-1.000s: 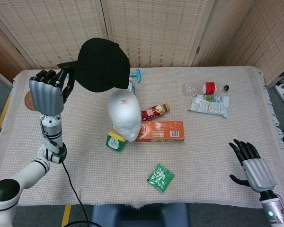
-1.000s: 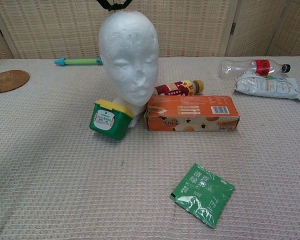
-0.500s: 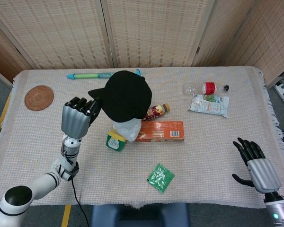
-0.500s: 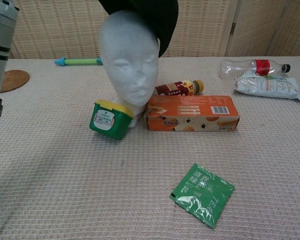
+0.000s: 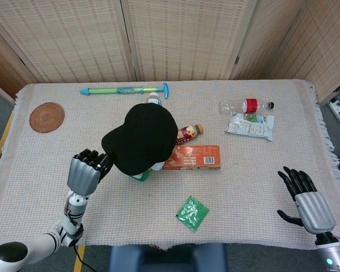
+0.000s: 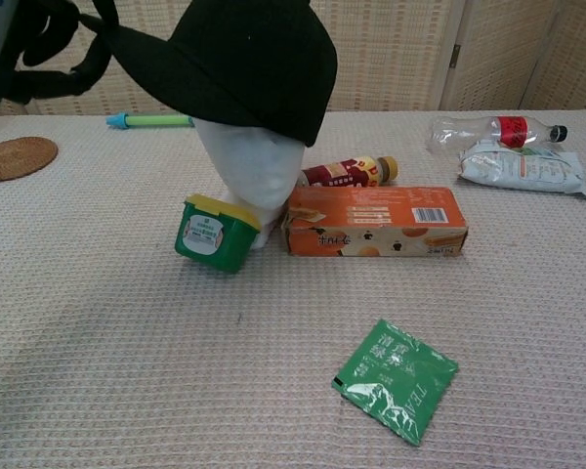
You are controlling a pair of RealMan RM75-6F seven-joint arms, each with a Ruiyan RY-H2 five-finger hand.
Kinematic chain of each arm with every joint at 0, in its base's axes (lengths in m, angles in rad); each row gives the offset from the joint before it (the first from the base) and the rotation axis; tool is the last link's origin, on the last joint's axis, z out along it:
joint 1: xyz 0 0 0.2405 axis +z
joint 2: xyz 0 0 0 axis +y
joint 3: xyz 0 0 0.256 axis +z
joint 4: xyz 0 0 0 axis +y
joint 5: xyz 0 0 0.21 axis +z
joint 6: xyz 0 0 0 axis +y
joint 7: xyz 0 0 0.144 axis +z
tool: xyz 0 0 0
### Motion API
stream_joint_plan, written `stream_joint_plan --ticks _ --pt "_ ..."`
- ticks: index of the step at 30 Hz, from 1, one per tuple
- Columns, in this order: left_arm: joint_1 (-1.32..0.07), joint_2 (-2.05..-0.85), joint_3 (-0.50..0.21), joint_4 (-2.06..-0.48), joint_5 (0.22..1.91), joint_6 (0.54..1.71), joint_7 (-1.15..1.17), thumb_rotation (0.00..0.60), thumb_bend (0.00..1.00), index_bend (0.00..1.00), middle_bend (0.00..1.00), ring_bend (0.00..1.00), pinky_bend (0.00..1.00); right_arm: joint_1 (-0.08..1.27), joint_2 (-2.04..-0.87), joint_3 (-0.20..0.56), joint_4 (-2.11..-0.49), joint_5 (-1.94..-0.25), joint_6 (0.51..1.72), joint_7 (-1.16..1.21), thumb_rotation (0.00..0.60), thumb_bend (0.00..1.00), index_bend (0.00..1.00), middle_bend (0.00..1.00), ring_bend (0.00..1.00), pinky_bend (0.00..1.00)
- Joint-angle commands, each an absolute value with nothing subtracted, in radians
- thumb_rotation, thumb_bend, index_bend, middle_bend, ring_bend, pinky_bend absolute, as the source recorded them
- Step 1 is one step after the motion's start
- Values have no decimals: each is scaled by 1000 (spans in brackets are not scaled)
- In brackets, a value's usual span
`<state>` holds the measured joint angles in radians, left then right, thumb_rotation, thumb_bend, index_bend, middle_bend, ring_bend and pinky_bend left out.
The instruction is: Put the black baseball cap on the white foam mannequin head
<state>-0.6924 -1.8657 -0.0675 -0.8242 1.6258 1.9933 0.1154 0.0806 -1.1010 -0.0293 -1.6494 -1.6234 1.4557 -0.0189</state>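
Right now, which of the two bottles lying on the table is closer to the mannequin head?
The brown-labelled bottle with the tan cap, lying behind the orange box; the clear red-labelled bottle lies far off to the right.

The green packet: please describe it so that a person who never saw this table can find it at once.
Start from the white foam mannequin head under the black cap at the table's middle, then the long orange box beside it. The green packet lies flat, alone, nearer the robot than the box. Unlike the green tub with its yellow lid, it is thin and shiny.
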Motion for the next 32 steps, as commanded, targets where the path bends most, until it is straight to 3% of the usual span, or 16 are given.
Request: stream_joint_plan --ticks 1,3,5,8,12,20,27,32 --pt "-625 -1836 -20 -881 1653 2003 131 600 424 564 1000 908 995 80 -1105 -30 -1649 -1624 1453 -28 600 110 0 0 0 0" --pt "-592 -1804 -2 -943 1651 1981 163 600 282 369 975 870 973 80 -1108 -32 -1649 -1625 1452 -37 600 111 0 0 0 0" --pt "-564 -1762 12 -1021 1645 1952 194 600 192 205 869 797 935 81 -1111 -33 -1648 -1624 1447 -44 600 111 0 0 0 0" --pt "-529 -1696 27 -1129 1638 1917 225 600 148 129 713 666 824 81 -1115 -34 -1649 -1625 1445 -54 600 110 0 0 0 0" --pt "-502 -1646 23 -1166 1589 1832 204 600 132 109 612 558 675 79 -1117 -36 -1650 -1628 1446 -63 600 110 0 0 0 0" --pt "-372 -1433 101 -1378 1529 1759 218 600 123 138 441 333 393 77 -1122 -37 -1649 -1628 1448 -76 600 110 0 0 0 0" --pt "-259 -1245 141 -1566 1396 1672 141 600 122 197 339 222 329 69 -1131 -39 -1650 -1630 1456 -97 600 112 0 0 0 0" --pt "-200 -1204 135 -1557 1345 1640 87 600 122 197 318 199 318 65 -1136 -36 -1647 -1625 1461 -108 600 110 0 0 0 0"
